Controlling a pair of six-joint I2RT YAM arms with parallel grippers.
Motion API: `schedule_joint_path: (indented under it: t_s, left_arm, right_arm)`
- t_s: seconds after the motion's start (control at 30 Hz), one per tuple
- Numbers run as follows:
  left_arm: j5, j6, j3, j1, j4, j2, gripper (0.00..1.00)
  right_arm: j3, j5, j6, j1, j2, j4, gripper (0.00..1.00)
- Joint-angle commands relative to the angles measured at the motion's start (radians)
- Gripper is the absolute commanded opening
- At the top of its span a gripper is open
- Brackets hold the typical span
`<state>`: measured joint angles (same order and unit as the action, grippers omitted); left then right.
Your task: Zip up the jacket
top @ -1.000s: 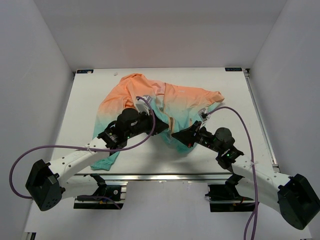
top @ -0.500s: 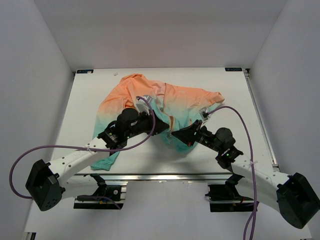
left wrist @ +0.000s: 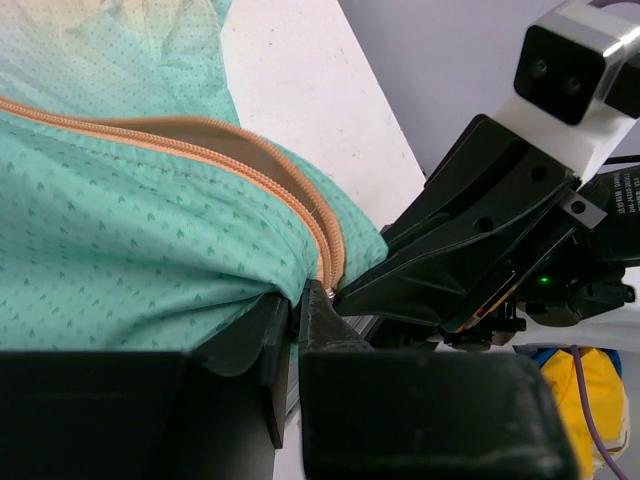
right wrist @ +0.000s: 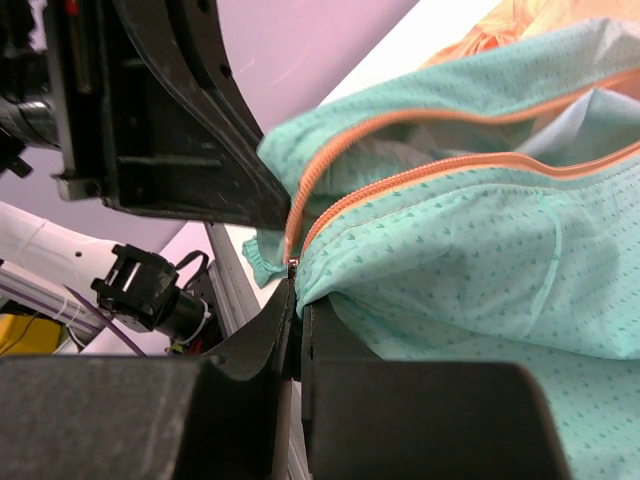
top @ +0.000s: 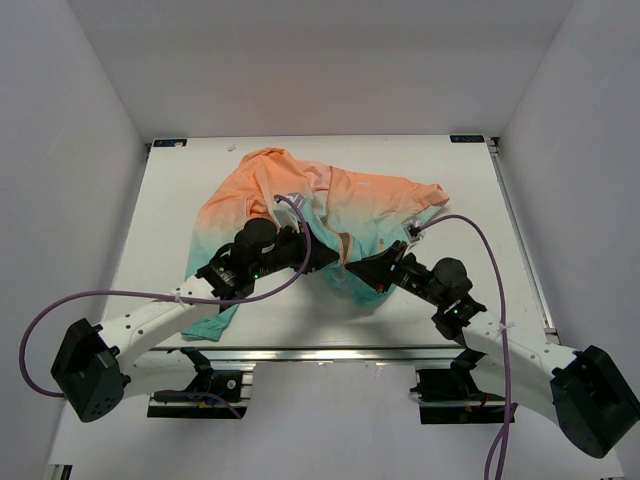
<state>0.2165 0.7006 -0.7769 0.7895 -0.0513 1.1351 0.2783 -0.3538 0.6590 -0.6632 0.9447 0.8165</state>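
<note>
A thin hooded fabric jacket (top: pixel 350 200), orange at hood and shoulders and fading to teal at the hem, lies crumpled on the white tabletop (top: pixel 170 190), near its middle. Both arms reach in to its near teal edge, where the orange front zipper (left wrist: pixel 190 148) ends. The left fingers (left wrist: pixel 308 305) are pressed together on the teal hem just beside the zipper's lower end — fabric bulges out above their tips. The right fingers (right wrist: pixel 290 300) are likewise pinched tight on the hem at that same end, close to the left ones. In the right wrist view the zipper's two orange rows spread apart above the pinch.
</note>
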Motion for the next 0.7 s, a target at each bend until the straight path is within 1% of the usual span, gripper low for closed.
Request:
schedule_joint_path:
  t_s: [0.0, 0.17, 0.67]
  left_arm:
    - [0.023, 0.008, 0.008, 0.004, -0.039, -0.035, 0.0]
    - [0.017, 0.011, 0.011, 0.004, -0.041, -0.034, 0.0]
    - [0.0, 0.01, 0.001, 0.004, -0.032, -0.04, 0.0]
  right_arm:
    - [-0.01, -0.01, 0.016, 0.005, -0.007, 0.118, 0.0]
    - [-0.01, -0.042, 0.019, 0.008, -0.015, 0.118, 0.0]
    - [-0.022, -0.057, 0.018, 0.011, -0.029, 0.069, 0.0]
